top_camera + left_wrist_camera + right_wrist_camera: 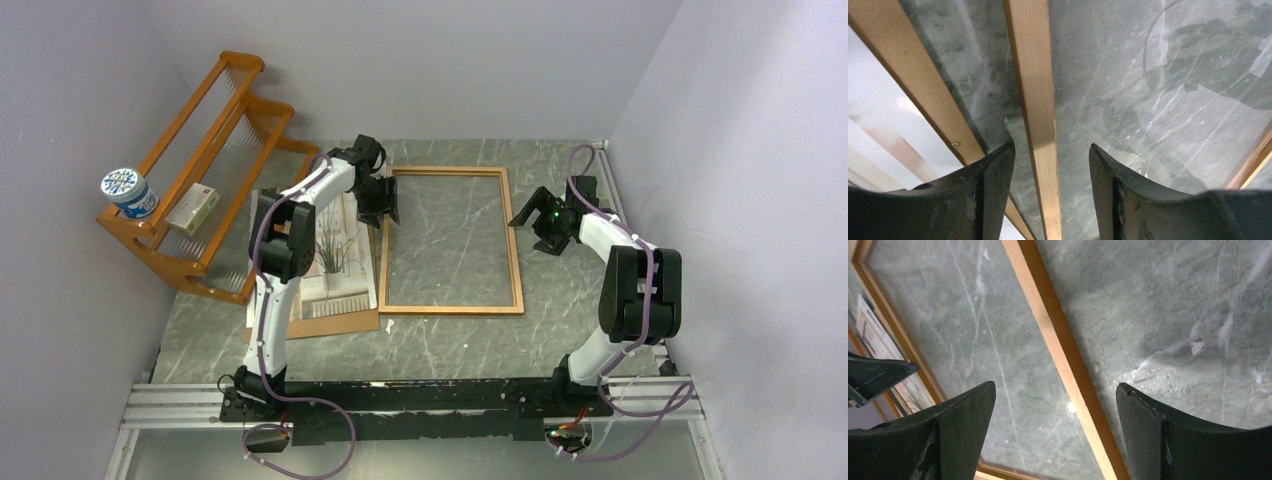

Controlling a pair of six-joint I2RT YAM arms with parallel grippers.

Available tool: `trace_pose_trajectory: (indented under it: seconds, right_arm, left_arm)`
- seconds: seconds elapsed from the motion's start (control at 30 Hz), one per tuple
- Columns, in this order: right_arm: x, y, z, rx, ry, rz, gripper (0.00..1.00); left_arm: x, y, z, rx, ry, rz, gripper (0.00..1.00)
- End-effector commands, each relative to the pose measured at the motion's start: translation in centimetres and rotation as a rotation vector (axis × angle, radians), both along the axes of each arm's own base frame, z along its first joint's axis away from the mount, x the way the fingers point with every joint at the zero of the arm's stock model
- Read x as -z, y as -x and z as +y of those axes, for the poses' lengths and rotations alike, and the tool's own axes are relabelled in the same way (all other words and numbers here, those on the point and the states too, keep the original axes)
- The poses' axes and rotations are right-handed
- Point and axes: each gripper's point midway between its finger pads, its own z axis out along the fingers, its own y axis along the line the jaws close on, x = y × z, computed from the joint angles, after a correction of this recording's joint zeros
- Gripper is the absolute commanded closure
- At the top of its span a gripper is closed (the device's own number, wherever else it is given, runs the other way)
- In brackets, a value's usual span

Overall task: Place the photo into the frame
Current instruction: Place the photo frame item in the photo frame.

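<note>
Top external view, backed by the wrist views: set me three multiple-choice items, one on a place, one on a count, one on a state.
1. The photo lies:
A) inside the frame
B) left of the frame, on a brown board
C) on the rack

2. Things on the orange rack:
A) none
B) four
C) two

3. The right arm's jaws are:
A) open, astride the frame's right rail
B) shut on the frame
C) shut on the photo

Answers:
1 B: the print rests on the board beside the empty frame.
2 C: only a tin and a small box sit there.
3 A: the right wrist view shows the rail between wide-apart jaws, touching neither.
</note>
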Motion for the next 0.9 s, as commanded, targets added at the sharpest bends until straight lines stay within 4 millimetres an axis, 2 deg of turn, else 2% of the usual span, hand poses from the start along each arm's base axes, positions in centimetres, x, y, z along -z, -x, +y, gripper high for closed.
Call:
trace_pose_trajectory:
  seconds: [0.0,0.13,0.27,0.37,0.47,0.67,0.87]
  right_arm:
    - [0.6,1.8,0.1,-0.020,0.049,0.059,0.09]
    - [0.9,4.8,1.1,-0.054,0.079,0.123,0.18]
    - [1.4,8.8,2.6,-0.097,0.129,0.210,0.23]
    - [1.8,11.7,2.9,-0.094,0.173,0.275,0.31]
    - [2.0,13.7,2.6,-0.078,0.206,0.309,0.42]
    - [2.9,15.6,0.8,-0.043,0.309,0.374,0.47]
    - [4.1,15.5,1.0,-0.082,0.339,0.405,0.43]
  left_arm:
    - [-3.3,-0.1,0.5,-0.023,0.080,-0.025,0.35]
    - [-4.9,0.2,0.4,-0.025,0.129,-0.044,0.29]
    - [-6.2,0.8,0.3,-0.018,0.162,-0.062,0.24]
    - [-6.7,1.5,0.4,-0.019,0.170,-0.063,0.22]
    - [-6.7,2.2,0.6,-0.022,0.170,-0.055,0.21]
    - [-6.1,3.2,1.4,-0.038,0.139,-0.044,0.21]
    - [-5.3,3.9,1.7,-0.043,0.131,-0.022,0.21]
